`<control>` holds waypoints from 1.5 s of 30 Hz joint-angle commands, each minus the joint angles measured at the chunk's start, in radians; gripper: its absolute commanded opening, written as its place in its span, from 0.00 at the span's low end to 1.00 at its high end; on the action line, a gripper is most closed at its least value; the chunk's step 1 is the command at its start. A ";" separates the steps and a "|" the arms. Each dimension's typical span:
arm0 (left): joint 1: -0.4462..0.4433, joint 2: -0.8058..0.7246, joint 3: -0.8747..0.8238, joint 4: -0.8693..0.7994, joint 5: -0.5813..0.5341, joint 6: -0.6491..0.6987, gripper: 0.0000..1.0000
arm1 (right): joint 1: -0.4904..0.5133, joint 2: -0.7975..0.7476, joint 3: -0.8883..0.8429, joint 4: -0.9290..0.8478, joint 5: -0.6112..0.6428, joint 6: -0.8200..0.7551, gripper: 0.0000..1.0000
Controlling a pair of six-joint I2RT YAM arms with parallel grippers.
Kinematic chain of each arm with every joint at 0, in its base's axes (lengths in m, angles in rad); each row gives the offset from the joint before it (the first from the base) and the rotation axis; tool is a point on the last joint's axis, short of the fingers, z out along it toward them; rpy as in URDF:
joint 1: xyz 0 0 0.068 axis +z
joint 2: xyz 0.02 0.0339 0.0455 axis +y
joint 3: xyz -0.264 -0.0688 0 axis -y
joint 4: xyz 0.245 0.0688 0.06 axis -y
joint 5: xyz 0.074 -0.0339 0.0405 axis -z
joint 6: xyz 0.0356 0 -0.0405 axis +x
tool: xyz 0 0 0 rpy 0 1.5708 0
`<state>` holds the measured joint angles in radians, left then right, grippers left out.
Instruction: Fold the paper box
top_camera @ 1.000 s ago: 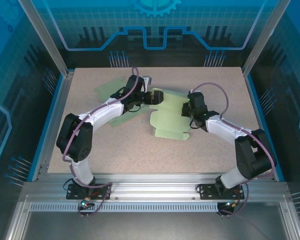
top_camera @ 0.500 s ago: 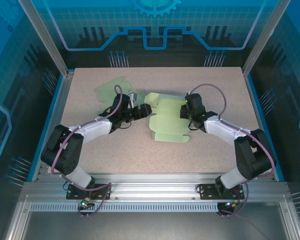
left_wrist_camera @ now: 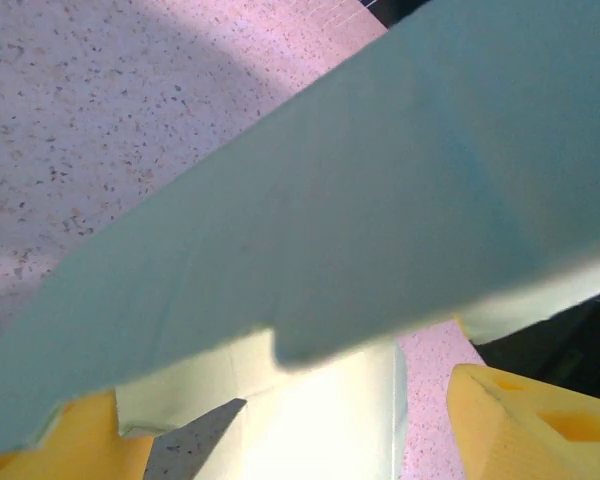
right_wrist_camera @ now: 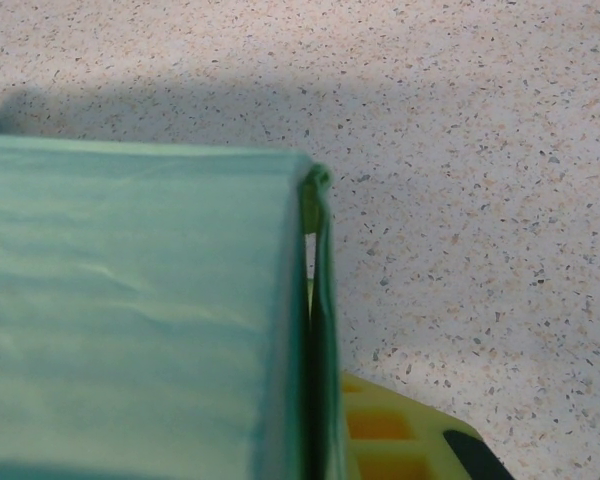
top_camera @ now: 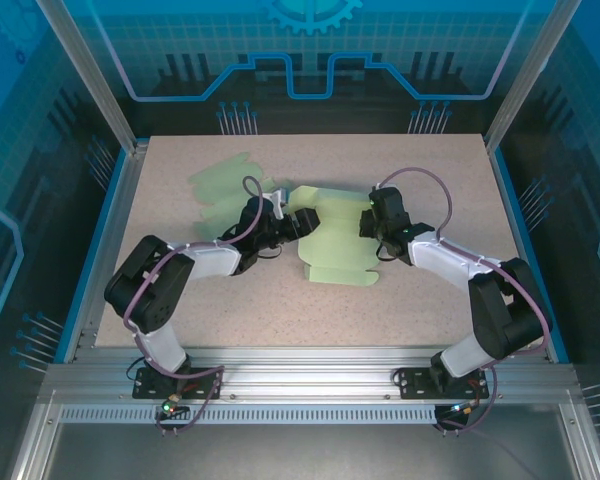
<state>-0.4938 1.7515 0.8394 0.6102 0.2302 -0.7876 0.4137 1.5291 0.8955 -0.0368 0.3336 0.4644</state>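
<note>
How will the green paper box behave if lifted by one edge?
Probably floppy: the paper box is a thin sheet whose flaps bend at creases. Likely light, so it may slide on the table when pushed.

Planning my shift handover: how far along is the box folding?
Done: on the paper box, the right wall is folded double, with the right pincer shut on it. In hand: the left pincer, open, straddles a left-side flap. Left: the near tabs lie flat; no closed box yet. A second green sheet lies flat behind.

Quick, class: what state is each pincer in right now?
Left pincer: open, straddling the paper box.
Right pincer: closed on the paper box's edge.
</note>
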 commanded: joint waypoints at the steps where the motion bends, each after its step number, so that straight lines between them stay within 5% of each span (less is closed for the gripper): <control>1: -0.004 -0.012 -0.005 0.066 -0.012 0.004 0.72 | 0.015 -0.020 0.000 0.008 0.016 0.013 0.01; 4: -0.014 -0.034 -0.011 0.063 -0.017 0.024 0.62 | 0.016 -0.009 0.002 0.008 0.016 0.015 0.01; 18: -0.066 0.033 0.077 0.036 0.013 0.065 0.56 | 0.033 0.006 0.001 0.011 0.003 0.026 0.01; 27: -0.056 -0.066 0.012 -0.013 -0.007 0.159 0.57 | 0.034 0.011 0.008 -0.009 0.022 0.026 0.01; 35: -0.056 -0.306 -0.092 -0.121 0.081 0.258 0.69 | 0.035 0.015 0.024 -0.029 0.020 0.023 0.01; 45: 0.031 -0.514 -0.012 -0.474 -0.266 0.431 0.70 | 0.036 -0.039 0.018 -0.057 -0.010 0.021 0.01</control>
<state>-0.5083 1.2354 0.7731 0.2947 0.1287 -0.4324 0.4339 1.5295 0.8955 -0.0708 0.3328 0.4751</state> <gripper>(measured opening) 0.699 0.097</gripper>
